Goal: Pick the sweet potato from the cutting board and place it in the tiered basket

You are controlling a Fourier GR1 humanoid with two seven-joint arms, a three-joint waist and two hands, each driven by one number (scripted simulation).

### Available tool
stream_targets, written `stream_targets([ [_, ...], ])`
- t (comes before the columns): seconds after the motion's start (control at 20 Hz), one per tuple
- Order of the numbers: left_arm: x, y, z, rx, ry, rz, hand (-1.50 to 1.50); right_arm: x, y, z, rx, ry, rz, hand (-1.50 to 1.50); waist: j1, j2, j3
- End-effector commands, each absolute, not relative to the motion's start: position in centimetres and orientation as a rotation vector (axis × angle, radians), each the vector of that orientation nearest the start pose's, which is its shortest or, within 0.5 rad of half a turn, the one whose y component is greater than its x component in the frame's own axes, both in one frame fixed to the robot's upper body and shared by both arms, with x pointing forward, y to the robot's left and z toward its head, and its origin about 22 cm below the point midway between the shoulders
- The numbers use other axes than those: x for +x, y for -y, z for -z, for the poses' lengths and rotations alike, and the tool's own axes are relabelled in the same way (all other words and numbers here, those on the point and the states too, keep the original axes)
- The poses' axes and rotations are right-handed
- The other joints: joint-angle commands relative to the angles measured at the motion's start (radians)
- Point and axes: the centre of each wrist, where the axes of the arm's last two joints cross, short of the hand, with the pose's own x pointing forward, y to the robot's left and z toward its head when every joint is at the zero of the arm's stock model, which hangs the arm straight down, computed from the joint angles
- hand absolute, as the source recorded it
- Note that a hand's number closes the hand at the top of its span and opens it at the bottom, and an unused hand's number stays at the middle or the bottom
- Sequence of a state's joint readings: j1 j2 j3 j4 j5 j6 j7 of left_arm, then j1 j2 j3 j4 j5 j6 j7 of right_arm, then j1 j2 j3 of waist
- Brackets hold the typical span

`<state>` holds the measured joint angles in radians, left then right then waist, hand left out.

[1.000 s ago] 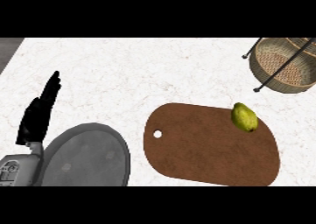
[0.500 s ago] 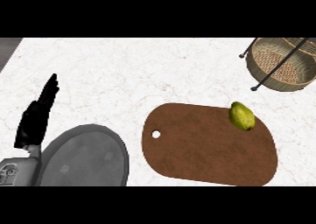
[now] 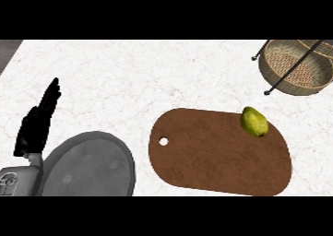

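Observation:
A yellow-green, pear-shaped sweet potato lies at the upper right edge of the brown cutting board. The tiered wicker basket on its black wire stand sits at the top right, apart from the board. My left hand shows at the far left with straight fingers pointing up, resting open and holding nothing, well away from the board. No right hand shows in the view.
A grey round plate lies at the lower left, just right of my left forearm and close to the board's left end. White marbled counter spreads across the middle and top.
The view has drifted slightly, so the board, sweet potato and basket sit a little further left and higher. The left hand stays open and resting.

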<state>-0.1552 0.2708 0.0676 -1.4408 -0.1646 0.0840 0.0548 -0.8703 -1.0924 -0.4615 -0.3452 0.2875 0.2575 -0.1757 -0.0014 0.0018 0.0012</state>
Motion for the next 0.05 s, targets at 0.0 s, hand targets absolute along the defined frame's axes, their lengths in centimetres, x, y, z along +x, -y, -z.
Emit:
stream_targets([
  [0.0,27.51,-29.78,-2.60,0.434,1.530,0.218,0.00,24.15,61.11,-23.90,-0.840,1.499,-0.064,-1.50,-0.005,0.001,0.002],
])
